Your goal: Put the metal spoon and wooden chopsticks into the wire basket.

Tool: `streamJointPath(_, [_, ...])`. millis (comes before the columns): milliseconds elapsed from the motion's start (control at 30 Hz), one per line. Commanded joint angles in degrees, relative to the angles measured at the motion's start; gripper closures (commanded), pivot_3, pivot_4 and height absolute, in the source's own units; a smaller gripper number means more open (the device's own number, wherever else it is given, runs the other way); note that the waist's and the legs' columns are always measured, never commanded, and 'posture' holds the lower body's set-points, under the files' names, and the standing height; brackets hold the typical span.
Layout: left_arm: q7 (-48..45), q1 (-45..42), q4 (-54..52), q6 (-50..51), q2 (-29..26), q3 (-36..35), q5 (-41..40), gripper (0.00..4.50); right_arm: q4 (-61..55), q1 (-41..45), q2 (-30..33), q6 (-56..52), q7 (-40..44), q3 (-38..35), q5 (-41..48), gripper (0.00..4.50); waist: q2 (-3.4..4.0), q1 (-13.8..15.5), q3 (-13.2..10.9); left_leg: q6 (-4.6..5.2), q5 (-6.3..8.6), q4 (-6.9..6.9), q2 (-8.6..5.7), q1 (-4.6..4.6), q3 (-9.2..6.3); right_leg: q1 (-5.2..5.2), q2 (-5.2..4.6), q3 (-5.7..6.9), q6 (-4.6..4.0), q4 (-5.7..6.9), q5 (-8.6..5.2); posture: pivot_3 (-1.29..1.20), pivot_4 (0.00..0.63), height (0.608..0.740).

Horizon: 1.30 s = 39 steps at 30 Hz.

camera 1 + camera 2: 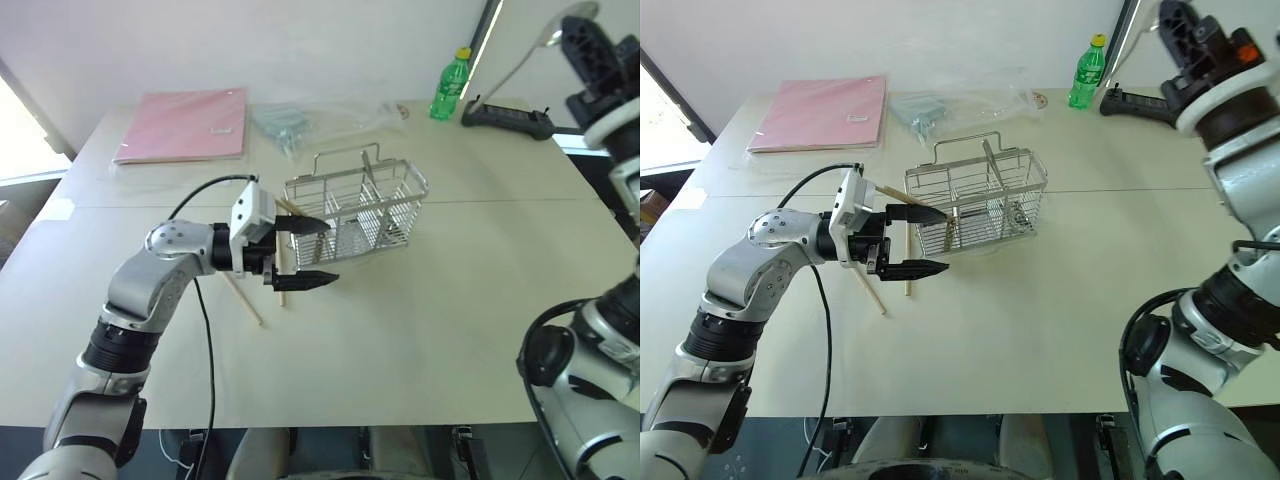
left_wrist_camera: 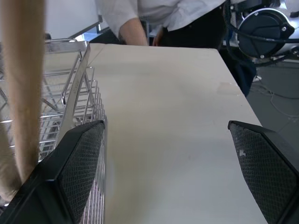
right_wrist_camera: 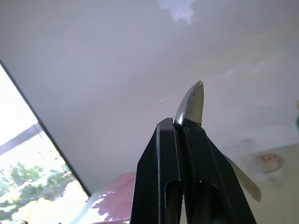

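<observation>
**High in the upper right corner: spoon lifted, basket waiting below**

In the upper right of the head views, the metal spoon is held aloft, pinched between the pressed-together fingers of the right hand, with its bowl uppermost and its handle slanting down toward the back of the worktop. The wire basket stands near the middle of the frame, well below and to the left of the spoon. The step in hand looks like the carry. The next move calls for bringing the spoon over a compartment, tipping it down and letting go.

At the basket's left end, the left hand hovers with its fingers spread, gripping nothing. One of the wooden chopsticks lies on the worktop just below it; another leans at the basket's left end, though whether it rests inside a compartment is hard to tell.

The spoon's handle is partly cut off behind the right hand. How many chopsticks there are cannot be counted, as the left hand covers them. A person's torso stands past the worktop's far edge, in the left wrist view.
</observation>
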<state>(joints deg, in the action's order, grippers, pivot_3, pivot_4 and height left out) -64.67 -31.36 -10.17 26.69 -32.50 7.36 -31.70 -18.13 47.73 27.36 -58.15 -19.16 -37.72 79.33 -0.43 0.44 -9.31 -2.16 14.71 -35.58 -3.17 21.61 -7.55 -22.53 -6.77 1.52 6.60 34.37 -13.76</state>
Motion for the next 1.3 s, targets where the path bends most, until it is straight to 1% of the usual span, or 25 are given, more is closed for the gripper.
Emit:
streamJointPath(33, [0.85, -1.58, -0.58, -1.15, -0.40, -2.59, 0.15, 0.00, -2.41, -1.96, 0.62, 1.91, -6.31, 3.79, 13.49, 4.46, 0.00, -0.08, 0.00, 0.00, 0.00, 0.02, 0.01, 0.00, -0.02, -0.02, 0.00, 0.00, 0.04, 0.02, 0.02, 0.00, 0.150, 0.709])
streamJointPath(133, [1.01, -1.94, -0.10, -1.35, -0.89, -3.06, 0.34, 0.00, -4.61, -5.30, 2.82, 4.02, -7.78, 6.73, 20.89, 4.46, 0.01, -0.07, 0.00, 0.02, 0.00, 0.04, 0.01, 0.00, -0.03, -0.01, 0.02, 0.03, 0.10, 0.02, 0.05, 0.00, 0.150, 0.709])
streamJointPath(233, [1.07, -2.07, 0.26, -1.54, -1.10, -3.27, 0.64, 0.00, -6.25, -7.29, 4.92, 8.15, -9.02, 8.84, 31.18, 4.46, 0.03, -0.31, -0.02, 0.03, 0.00, 0.03, 0.00, 0.01, 0.02, -0.02, 0.02, 0.01, 0.10, 0.01, 0.05, 0.00, 0.150, 0.709])
streamJointPath(333, [1.02, -2.24, 0.37, -1.60, -1.23, -3.39, 0.67, 0.00, -7.75, -8.66, 7.20, 10.04, -7.25, 10.08, 33.63, 4.46, 0.02, -0.47, -0.01, 0.04, 0.01, 0.03, 0.01, -0.01, 0.01, -0.01, 0.03, 0.02, 0.12, 0.02, 0.05, 0.00, 0.150, 0.709])
streamJointPath(467, [1.14, -2.24, -0.35, -1.31, -1.36, -3.44, 0.52, 0.00, -8.27, -12.03, 9.87, 11.37, -5.60, 10.79, 33.67, 4.46, 0.00, -0.71, 0.00, 0.05, 0.01, 0.01, 0.03, -0.02, 0.00, 0.03, 0.07, 0.03, 0.05, 0.00, 0.01, 0.00, 0.150, 0.709])
streamJointPath(667, [0.86, -0.18, -4.21, 0.72, -3.85, -4.91, -1.51, 0.00, -8.14, -16.67, 13.50, 13.77, -4.92, 12.21, 33.66, 4.46, 0.00, -1.18, -0.02, 0.05, 0.01, 0.03, 0.05, -0.01, 0.02, 0.00, 0.06, 0.01, -0.05, -0.02, -0.05, 0.00, 0.150, 0.709])
streamJointPath(867, [0.95, -0.64, -4.95, 2.47, -5.70, -6.68, -3.14, 0.00, -6.89, -17.53, 15.51, 15.65, -3.36, 13.98, 32.49, 4.46, 0.00, -1.07, -0.03, 0.06, 0.02, 0.04, 0.06, -0.01, 0.02, -0.01, 0.06, 0.01, -0.06, -0.03, -0.05, 0.00, 0.150, 0.709])
streamJointPath(1100, [0.80, -1.82, -4.92, 2.84, -7.05, -7.73, -3.45, 0.00, -4.33, -16.81, 15.65, 15.40, 0.33, 18.36, 25.82, 4.46, -0.01, -1.03, -0.04, 0.06, 0.02, 0.04, 0.05, 0.04, 0.02, -0.01, 0.06, 0.01, -0.07, -0.11, -0.06, 0.00, 0.150, 0.709])
streamJointPath(1300, [0.85, -2.36, -4.46, 2.49, -7.00, -7.85, -3.11, 0.00, -3.32, -15.99, 16.22, 13.49, 3.91, 22.98, 16.87, 4.46, -0.01, -1.02, -0.04, 0.07, 0.02, 0.04, 0.04, 0.15, 0.02, -0.11, 0.06, 0.02, -0.06, -0.12, -0.06, 0.00, 0.150, 0.709])
